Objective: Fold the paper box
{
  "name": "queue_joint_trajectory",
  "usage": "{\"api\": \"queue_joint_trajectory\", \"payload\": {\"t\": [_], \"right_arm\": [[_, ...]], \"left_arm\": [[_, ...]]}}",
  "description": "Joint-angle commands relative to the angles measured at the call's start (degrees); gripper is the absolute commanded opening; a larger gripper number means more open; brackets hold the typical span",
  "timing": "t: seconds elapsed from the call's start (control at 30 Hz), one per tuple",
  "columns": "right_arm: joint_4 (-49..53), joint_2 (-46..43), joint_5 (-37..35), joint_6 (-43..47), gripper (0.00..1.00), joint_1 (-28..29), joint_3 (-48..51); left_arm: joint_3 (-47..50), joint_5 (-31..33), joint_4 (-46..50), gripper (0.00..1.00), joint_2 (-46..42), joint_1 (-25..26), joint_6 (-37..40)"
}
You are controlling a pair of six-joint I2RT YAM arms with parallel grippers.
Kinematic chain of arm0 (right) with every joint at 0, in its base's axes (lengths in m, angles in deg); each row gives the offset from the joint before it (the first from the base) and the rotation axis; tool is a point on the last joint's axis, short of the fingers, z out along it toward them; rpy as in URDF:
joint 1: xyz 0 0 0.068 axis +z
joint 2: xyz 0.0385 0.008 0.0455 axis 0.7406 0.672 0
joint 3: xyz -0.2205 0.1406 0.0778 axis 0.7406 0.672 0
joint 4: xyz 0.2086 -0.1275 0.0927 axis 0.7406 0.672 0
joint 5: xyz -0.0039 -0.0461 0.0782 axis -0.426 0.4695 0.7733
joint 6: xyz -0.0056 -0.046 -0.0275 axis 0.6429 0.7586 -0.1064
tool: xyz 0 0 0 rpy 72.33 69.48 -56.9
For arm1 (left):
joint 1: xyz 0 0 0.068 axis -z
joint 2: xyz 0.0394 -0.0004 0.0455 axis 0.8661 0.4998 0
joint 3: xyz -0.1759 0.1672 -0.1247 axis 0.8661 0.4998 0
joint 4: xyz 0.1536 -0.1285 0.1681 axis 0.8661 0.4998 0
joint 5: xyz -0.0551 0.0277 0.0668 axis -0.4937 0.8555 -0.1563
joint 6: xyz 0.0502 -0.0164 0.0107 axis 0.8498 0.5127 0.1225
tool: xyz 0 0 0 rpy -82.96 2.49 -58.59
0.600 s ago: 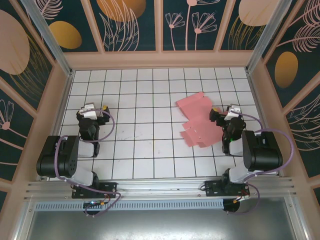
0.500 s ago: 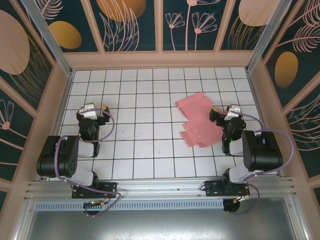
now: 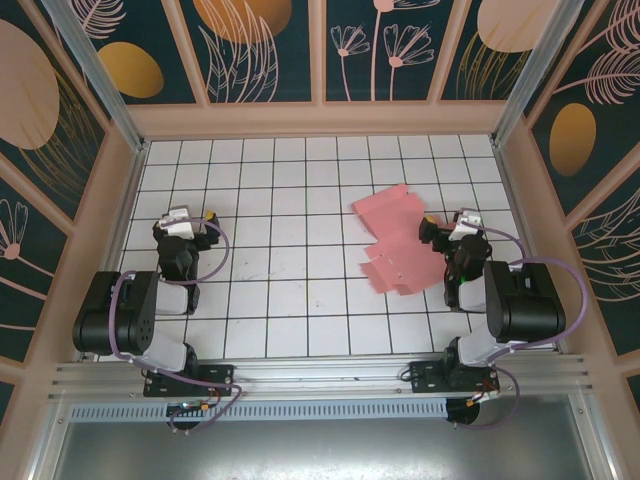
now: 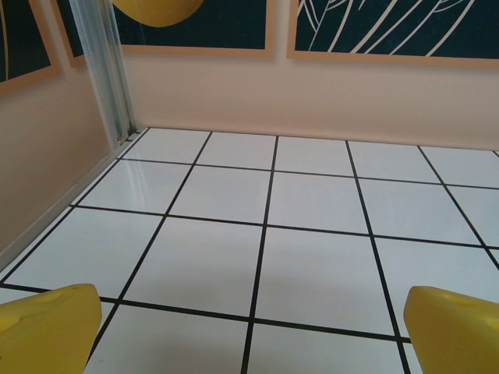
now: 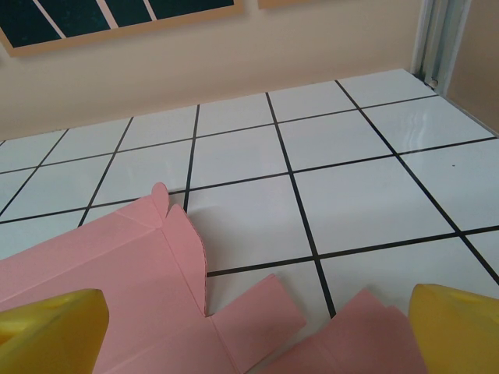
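Roughly near-to-far lies the flat paper box; left claw and right claw both spread.

The white-tiled table, ruled with black grid lines, carries the pink paper box, an unfolded cut-out sheet lying right of centre at mid-depth. Its flaps seem mostly flat against the tiles.

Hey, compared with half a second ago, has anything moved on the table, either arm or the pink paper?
Nothing visibly changed. The pink paper lies flat and unfolded in the same spot by the right gripper. The left gripper is open over bare tiles as before, and both hold nothing.
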State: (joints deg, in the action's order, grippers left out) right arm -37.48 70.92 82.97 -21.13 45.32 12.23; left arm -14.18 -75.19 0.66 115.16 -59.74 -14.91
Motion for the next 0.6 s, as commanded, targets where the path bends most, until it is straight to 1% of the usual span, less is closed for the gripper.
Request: {"api": "queue_joint_trajectory", "payload": {"t": [0.0,0.07,0.13,0.2,0.23,0.3,0.37,0.4,0.43,0.5,0.57], "right_arm": [[-1.84,0.1,-1.19,0.84,0.99,0.39,-0.96],[-1.94,0.06,-1.27,0.84,0.99,0.37,-0.89],[-1.17,-0.68,-3.18,0.43,0.99,0.82,-1.0],[1.28,-3.33,-4.4,0.22,0.99,0.95,-1.42],[2.93,-4.53,-4.48,0.21,0.99,0.98,-1.6],[8.5,-7.91,-6.17,-0.61,0.99,1.26,-2.82],[13.58,-11.03,-7.27,-1.62,0.99,1.23,-3.96],[14.56,-12.55,-7.58,-1.91,0.99,1.42,-4.0],[15.52,-13.85,-7.96,-2.42,0.99,1.54,-4.08],[19.15,-16.59,-8.07,-4.27,0.99,1.71,-5.13],[23.85,-19.38,-7.7,-6.61,0.99,1.92,-6.87]], "left_arm": [[0.23,-0.91,-1.99,0.99,0.04,-0.16,-1.06],[0.4,-1.44,-2.21,0.99,-0.22,-0.19,-0.8],[0.89,-3.04,-2.07,0.99,-1.52,-0.1,-0.1],[1.75,-1.82,-0.72,0.99,-5.13,-0.1,-0.55],[1.54,-1.71,1.43,0.99,-7.23,-0.1,-0.67],[-0.31,-2.2,9.64,0.99,-12.22,0.11,-0.78],[-3.7,-0.43,18.2,0.99,-15.59,0.89,-3.83],[-4.77,0.02,20.35,0.99,-16.84,1.59,-5.56],[-5.55,0.59,21.51,0.99,-17.67,2.45,-6.81],[-8.21,2.82,25.13,0.99,-18.38,5.97,-9.06],[-12.9,3.21,30.73,0.99,-17.02,8.52,-14.25]]}}
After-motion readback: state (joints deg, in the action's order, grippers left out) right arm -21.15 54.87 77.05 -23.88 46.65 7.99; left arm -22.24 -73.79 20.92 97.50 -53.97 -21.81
